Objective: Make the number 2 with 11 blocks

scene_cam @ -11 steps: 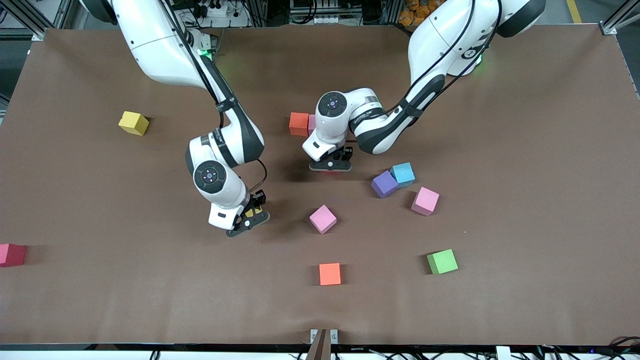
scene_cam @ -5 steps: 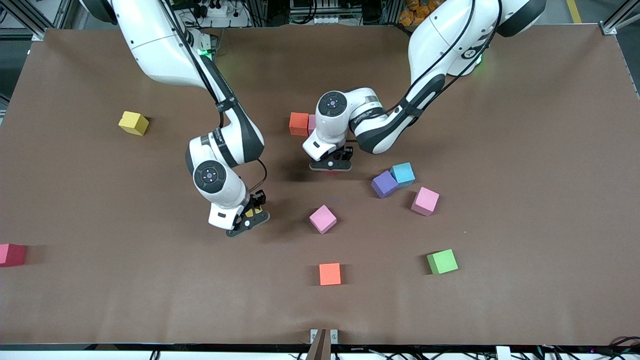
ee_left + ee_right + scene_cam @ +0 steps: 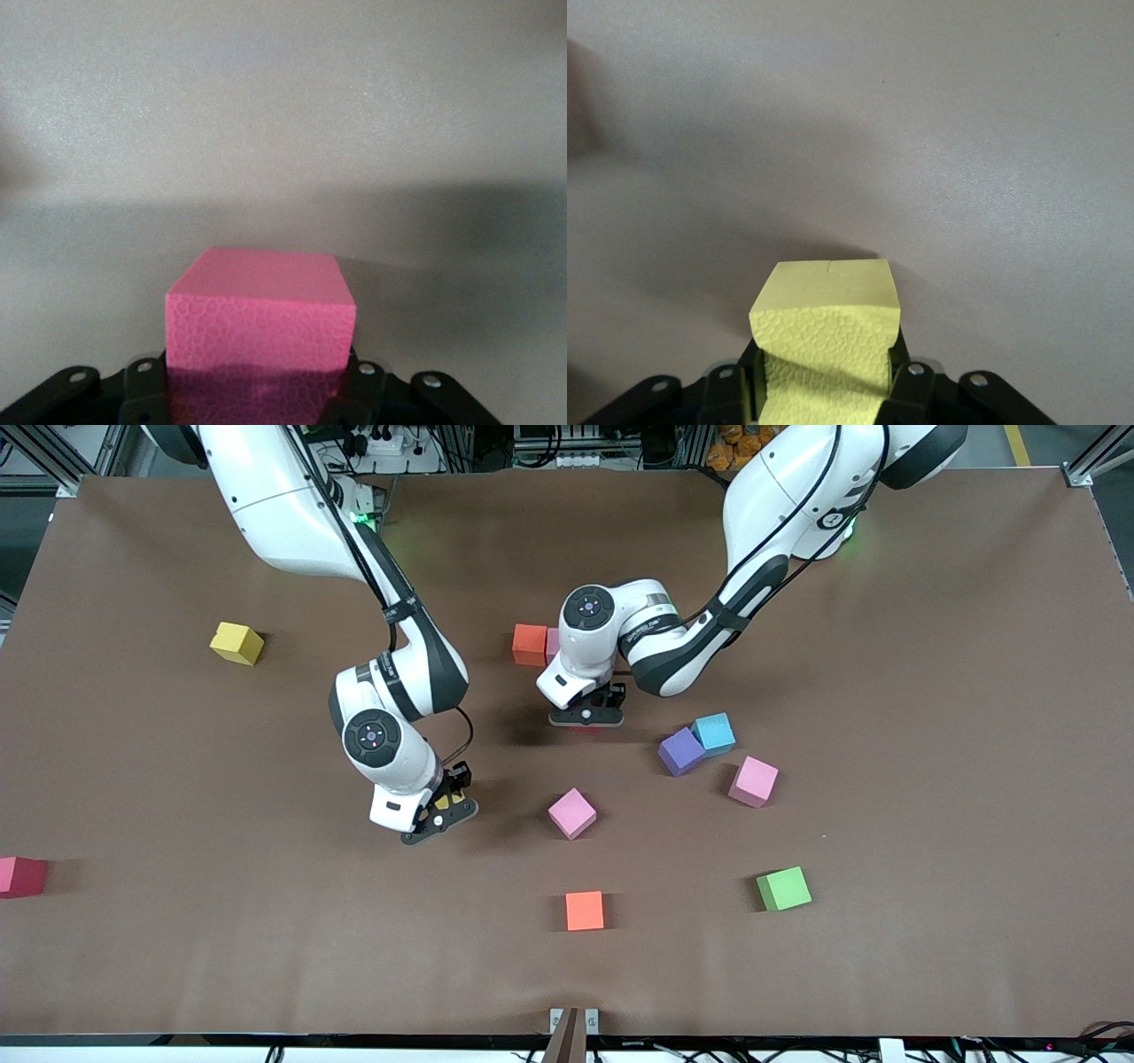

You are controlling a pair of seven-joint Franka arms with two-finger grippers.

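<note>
The 2's start, an orange block (image 3: 530, 644) with a pink one touching it, lies mid-table toward the robots' edge. The left gripper (image 3: 585, 722), clamped on a pink cube (image 3: 259, 320), hangs just camera-side of that pair, so it is the nearer arm. The right gripper (image 3: 440, 815) squeezes a pale yellow cube (image 3: 827, 335) over bare table (image 3: 266, 957), well apart.

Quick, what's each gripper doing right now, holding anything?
Left gripper: closed on a pink block, low over the table.
Right gripper: closed on a yellow block, squeezing it.
</note>
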